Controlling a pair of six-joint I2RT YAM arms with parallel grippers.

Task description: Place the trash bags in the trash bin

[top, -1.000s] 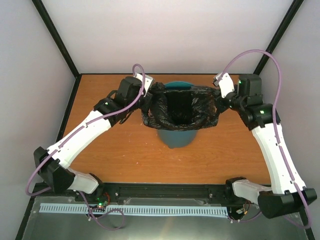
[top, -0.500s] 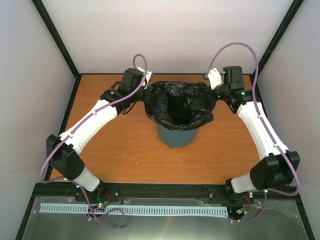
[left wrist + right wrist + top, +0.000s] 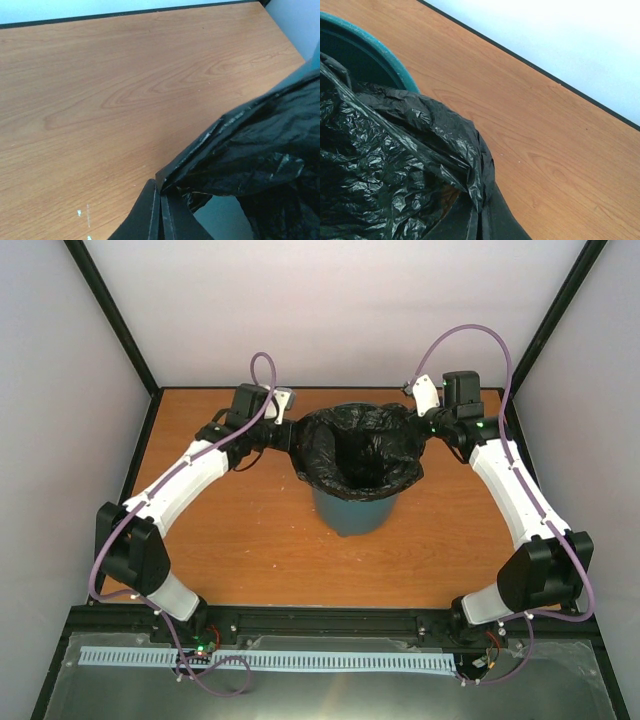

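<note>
The teal trash bin [image 3: 352, 512] stands at the middle back of the table. A glossy black trash bag [image 3: 358, 452] is spread over its rim and hangs down inside. My left gripper [image 3: 286, 434] is shut on the bag's left edge [image 3: 200, 150] beside the bin. My right gripper [image 3: 425, 428] is shut on the bag's right edge [image 3: 470, 175]. In the right wrist view the bin's teal rim [image 3: 380, 50] shows above the folded film. In the left wrist view a patch of teal wall [image 3: 225, 220] shows under the bag.
The wooden table [image 3: 240, 540] is bounded by black frame posts and pale walls at the back and sides. The arm bases and a rail [image 3: 330, 625] run along the near edge.
Both grippers moved back and down with the bag's edges. The bag, first held stretched above the bin's front, is still held up at both sides.
</note>
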